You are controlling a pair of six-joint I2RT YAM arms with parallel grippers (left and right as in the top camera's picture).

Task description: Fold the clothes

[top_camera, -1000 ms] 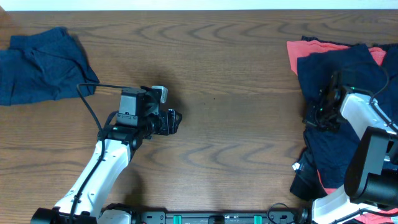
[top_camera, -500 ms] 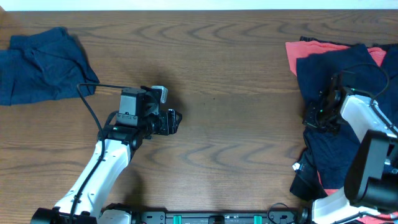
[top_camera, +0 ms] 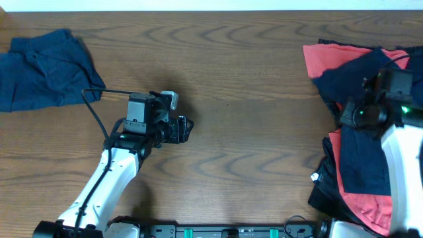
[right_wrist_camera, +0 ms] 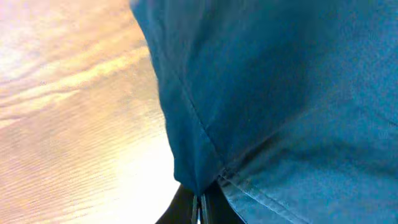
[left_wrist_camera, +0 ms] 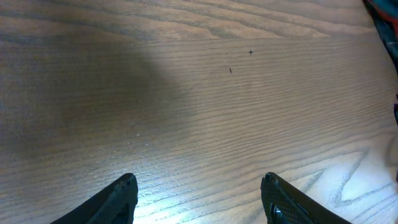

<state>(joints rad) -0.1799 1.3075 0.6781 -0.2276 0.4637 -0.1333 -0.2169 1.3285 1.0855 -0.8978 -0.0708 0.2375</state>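
Observation:
A pile of clothes lies at the table's right edge: a coral-red shirt under a navy shirt. My right gripper is shut on a hem fold of that navy shirt and holds it up off the pile. In the right wrist view the navy cloth fills most of the picture, pinched between the closed fingertips of the right gripper. Another navy shirt lies crumpled at the far left. My left gripper hovers open over bare wood, and its fingers hold nothing.
More coral-red and dark cloth spreads at the near right under the right arm, with a small white tag at its left edge. The left arm's black cable loops toward the far-left shirt. Bare wood lies between the two arms.
The right gripper has risen with the navy shirt, pulling it up and uncovering coral-red cloth beneath. The left arm has not moved.

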